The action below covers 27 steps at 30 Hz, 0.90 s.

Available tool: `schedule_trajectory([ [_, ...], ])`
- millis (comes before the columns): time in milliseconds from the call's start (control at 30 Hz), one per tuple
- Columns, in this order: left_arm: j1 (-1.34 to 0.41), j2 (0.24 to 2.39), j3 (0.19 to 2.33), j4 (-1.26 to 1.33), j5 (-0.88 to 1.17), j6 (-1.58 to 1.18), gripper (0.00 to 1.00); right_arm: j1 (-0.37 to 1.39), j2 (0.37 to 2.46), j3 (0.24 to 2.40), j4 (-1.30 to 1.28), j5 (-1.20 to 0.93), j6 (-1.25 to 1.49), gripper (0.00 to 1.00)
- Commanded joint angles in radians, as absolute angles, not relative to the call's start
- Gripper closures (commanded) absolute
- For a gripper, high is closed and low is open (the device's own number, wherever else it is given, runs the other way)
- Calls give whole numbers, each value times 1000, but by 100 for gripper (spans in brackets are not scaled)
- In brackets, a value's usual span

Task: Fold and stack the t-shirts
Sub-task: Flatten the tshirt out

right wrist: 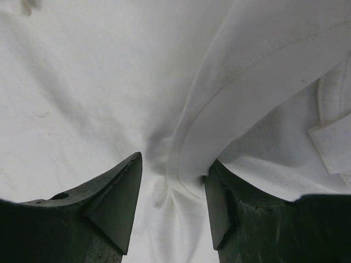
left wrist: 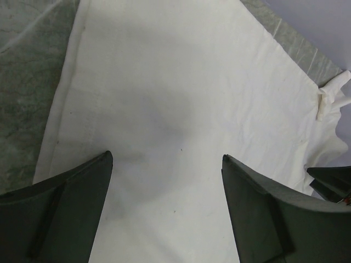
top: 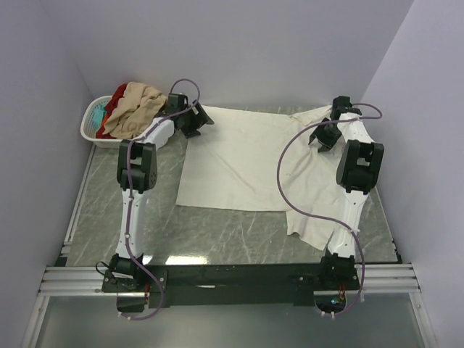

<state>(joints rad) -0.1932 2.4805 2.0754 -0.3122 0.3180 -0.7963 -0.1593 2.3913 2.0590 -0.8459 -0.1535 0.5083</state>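
Fingers [left wrist: 71, 213] of the left gripper [left wrist: 167, 158] stand wide apart with nothing between them, hanging over a flat, smooth part of the cream-white t-shirt [top: 239, 159] close to its far left corner, where the hem edge runs along the grey marbled worktop [top: 217, 232]. Those of the right gripper [right wrist: 174, 161] are narrower, about half spread, and point down into the far right part of the same shirt. A folded, stitched edge of the cloth lies between them, pressed against one finger [right wrist: 219, 213], while a gap shows between it and the other finger, and the cloth puckers into small creases just below the tips. The cream-white t-shirt lies spread across the middle and right of the worktop: its left part is flat, and its right part is rumpled and trails toward the near edge beneath the right arm. At the far left corner sits a white slotted basket [top: 88, 125], just beside the left arm, heaped with a tan t-shirt [top: 134, 109] on top, a red t-shirt [top: 116, 96] behind it and a bit of teal cloth [top: 97, 111] by the rim.
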Motion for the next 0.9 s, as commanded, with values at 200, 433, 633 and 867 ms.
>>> schedule_trajectory([
  [200,-271,2105,1880,-369,139,-628,17,-147,2177,2037,-810,-204,509,44],
  [433,-360,1787,1447,-505,-89,-639,30,-144,1997,1847,-784,-213,485,44],
  [633,-371,1520,1085,-534,-172,-736,48,-138,1807,1601,-727,-227,480,44],
  [867,-371,1384,933,-560,-181,-781,55,-127,1652,1393,-684,-238,471,44],
])
